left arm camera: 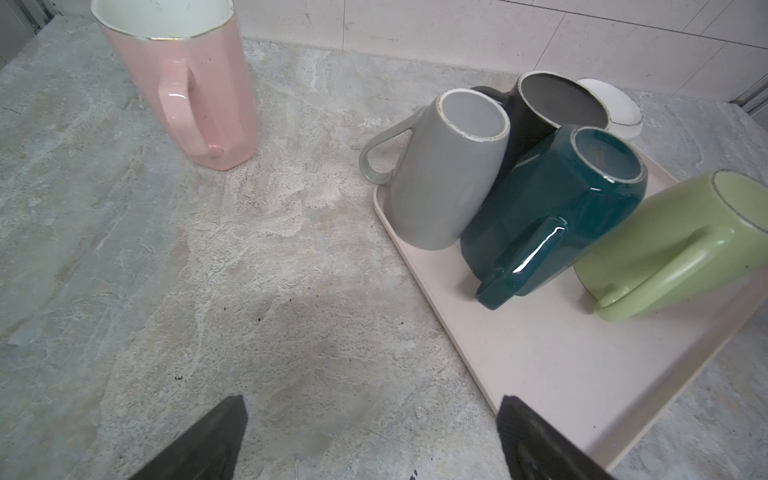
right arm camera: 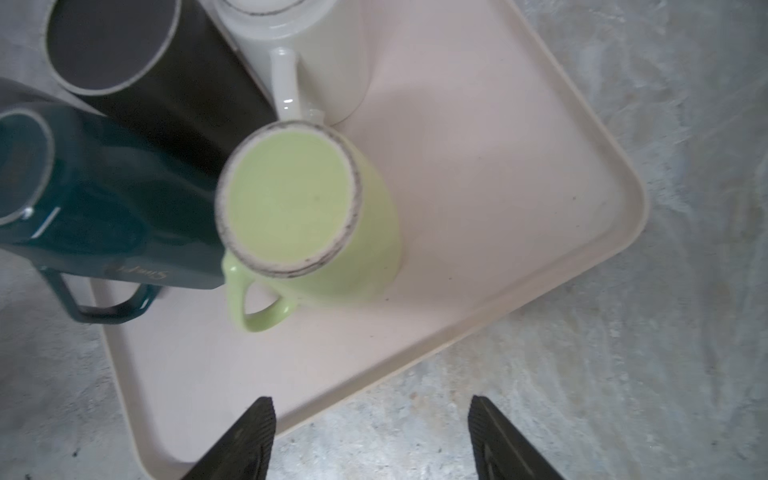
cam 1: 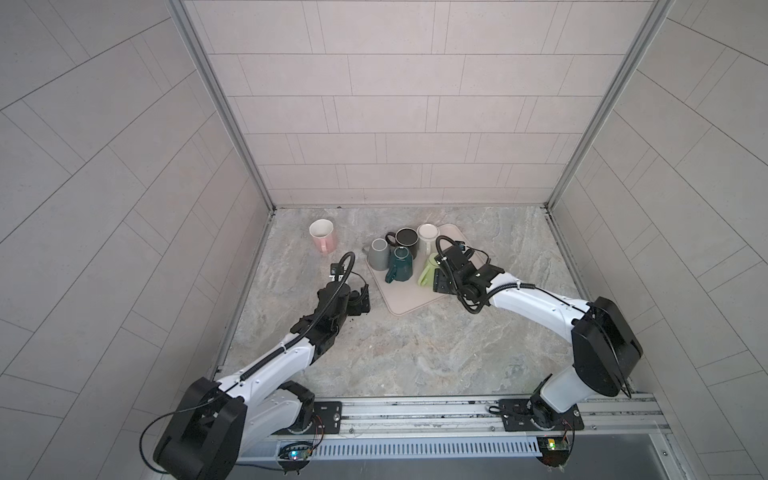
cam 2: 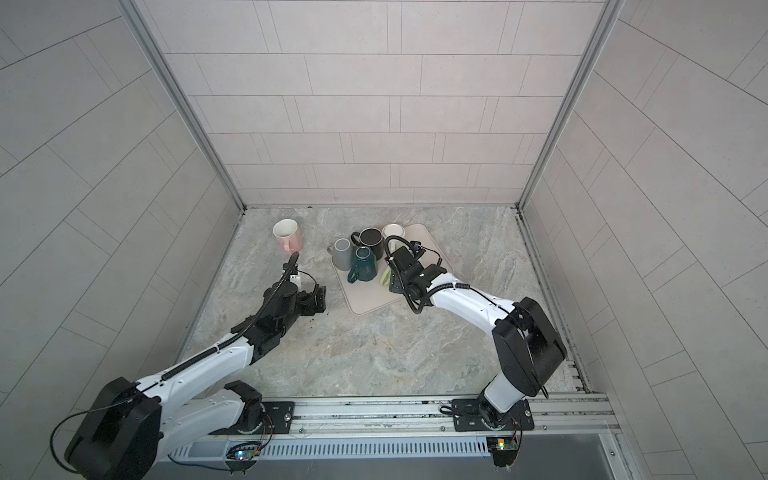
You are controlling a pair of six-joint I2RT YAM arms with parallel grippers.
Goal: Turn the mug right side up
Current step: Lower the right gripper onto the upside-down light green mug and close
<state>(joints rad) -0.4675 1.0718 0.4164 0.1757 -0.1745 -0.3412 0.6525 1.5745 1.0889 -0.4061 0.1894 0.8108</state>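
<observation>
1. Six mugs were in frame: five stood base-up on the beige tray [cam 1: 411, 301], and one stood mouth-up off it on the stone table [cam 1: 415, 357].
2. The task item was the green mug [right arm camera: 316, 216]. It sat upside down near the tray's middle in both top views, with its unglazed foot ring facing up and its handle visible in both wrist views. Whether it stood flat or leaned, I could not tell.
3. Clock positions from the green mug, in a top view:
   - The teal mug [cam 1: 400, 266] was at 9 o'clock, just beside it; contact was unclear.
   - The black mug [cam 1: 406, 241] was at 11 o'clock.
   - The white mug [cam 1: 427, 239] was at 12 o'clock.
   - The grey mug [cam 1: 379, 254] was at 10 o'clock, beyond the teal one at the tray's edge.
4. The pink mug [cam 1: 322, 240] also lay at 10 o'clock, well apart from the others. It stood upright on bare table with its white inside showing.
5. The right gripper [right arm camera: 372, 436] hung at 5 o'clock of the green mug, near it. Its fingers were spread apart with nothing between them. In the right wrist view the tips sat over the tray's rim, and the mug was ahead of them, not inside the gap.
6. The left gripper [left arm camera: 374, 436] was at 8 o'clock of the tray, over bare table. Its fingers were wide apart and held nothing. The tray rim ran just beside one fingertip [left arm camera: 532, 440].
</observation>
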